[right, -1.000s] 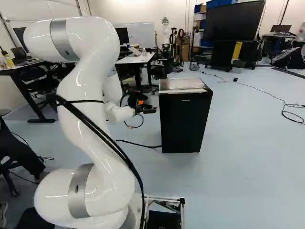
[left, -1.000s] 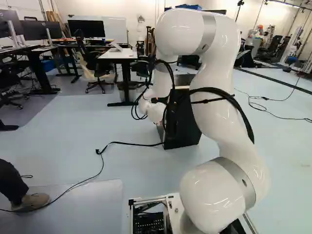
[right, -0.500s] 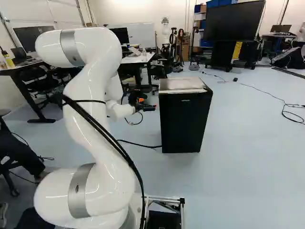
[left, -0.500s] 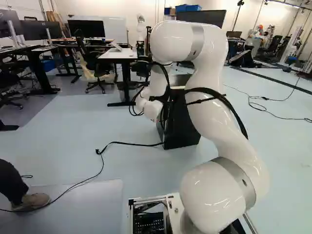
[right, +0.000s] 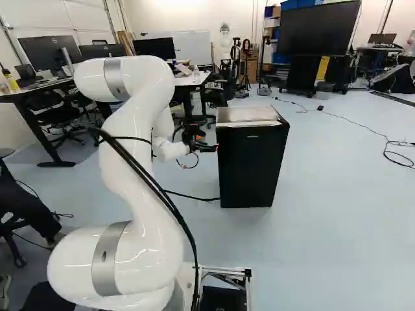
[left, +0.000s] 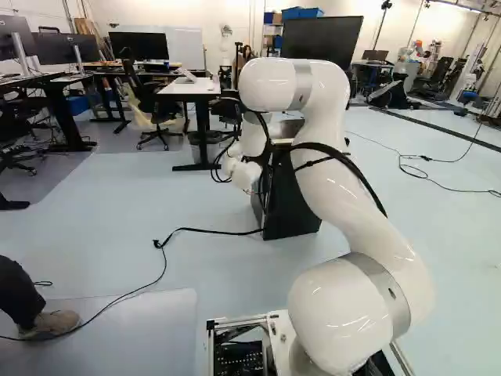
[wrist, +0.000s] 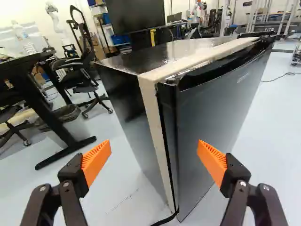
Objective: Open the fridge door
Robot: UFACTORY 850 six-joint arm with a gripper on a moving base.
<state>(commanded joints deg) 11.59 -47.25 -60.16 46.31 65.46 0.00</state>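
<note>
In the right base view my gripper (right: 209, 148) is at the left side of the black fridge (right: 251, 168), near its upper part. The wrist view shows the gripper (wrist: 154, 157) open, its orange pads wide apart with nothing gripped. Ahead, between the finger directions, stands the fridge's vertical corner, where a pale strip (wrist: 153, 113) borders the dark door (wrist: 211, 108). The door looks shut against the body. Whether a fingertip touches the fridge, I cannot tell. In the left base view the arm and its cables partly cover the fridge (left: 293, 207).
A black cable (left: 207, 230) runs over the floor to the fridge's foot. Behind stand a white table (left: 190, 87), office chairs (left: 156, 106) and a large screen (right: 319, 29). A person's leg and shoe (left: 51, 323) show at the left of the left base view.
The arm's upper part has lowered and shifted forward. In the right base view the gripper has moved slightly right, closer to the fridge. Base and fridge have stayed put.
</note>
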